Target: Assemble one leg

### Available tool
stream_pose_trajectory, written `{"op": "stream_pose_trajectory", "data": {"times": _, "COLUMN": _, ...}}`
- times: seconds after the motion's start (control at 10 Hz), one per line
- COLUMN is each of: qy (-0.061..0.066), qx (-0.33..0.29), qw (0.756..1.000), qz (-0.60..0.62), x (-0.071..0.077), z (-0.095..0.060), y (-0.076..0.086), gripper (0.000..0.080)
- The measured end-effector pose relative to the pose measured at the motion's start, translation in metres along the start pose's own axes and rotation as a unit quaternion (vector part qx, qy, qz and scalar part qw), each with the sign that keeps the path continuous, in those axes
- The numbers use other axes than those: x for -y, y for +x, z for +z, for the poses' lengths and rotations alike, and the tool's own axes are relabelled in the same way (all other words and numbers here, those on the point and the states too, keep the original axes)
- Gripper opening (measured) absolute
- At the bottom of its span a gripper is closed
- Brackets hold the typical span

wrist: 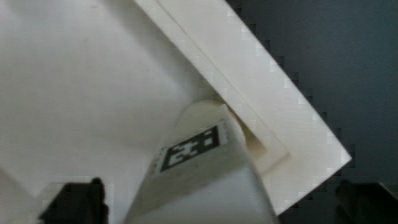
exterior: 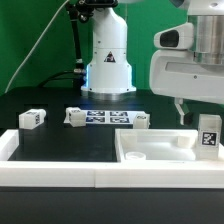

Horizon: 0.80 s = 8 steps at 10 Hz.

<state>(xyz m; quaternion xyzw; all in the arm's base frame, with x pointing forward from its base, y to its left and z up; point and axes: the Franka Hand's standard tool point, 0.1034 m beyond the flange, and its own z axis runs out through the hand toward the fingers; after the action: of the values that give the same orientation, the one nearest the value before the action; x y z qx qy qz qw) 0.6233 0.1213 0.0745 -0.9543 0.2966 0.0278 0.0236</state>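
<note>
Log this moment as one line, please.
tool: around leg, grip unclear | leg: upright at panel corner | three other legs: loose, away from panel

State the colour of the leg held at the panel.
White with a black-and-white tag, the leg; clearest in the wrist view.

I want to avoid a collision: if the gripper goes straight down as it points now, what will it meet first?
Most likely the leg directly between the fingers of the gripper, standing at the corner of the white panel. Depth is unclear, so how near it is cannot be told.
</note>
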Motion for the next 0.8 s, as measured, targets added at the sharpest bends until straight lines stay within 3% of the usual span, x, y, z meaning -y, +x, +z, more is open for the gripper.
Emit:
{"op": "stream_pose_trajectory", "data": {"times": 0.5, "qy": 0.002, "qx": -0.006, "qw": 0.983, "qz": -0.186, "x": -0.0002, "z": -0.0007, "y": 0.0034, "gripper": 0.0648}}
{"op": "stream_pose_trajectory", "data": {"times": 0.7, "qy": 0.002, "qx": -0.006, "qw": 0.984, "qz": -0.178, "x": -0.0002, "z": -0.0007, "y": 0.0034, "gripper": 0.0383}}
{"op": "stream_pose_trajectory", "data": {"times": 0.8, "qy": 0.002, "qx": -0.006, "qw": 0.984, "qz": -0.178, "x": -0.0005, "z": -0.0008, "y": 0.0037, "gripper": 0.0290}}
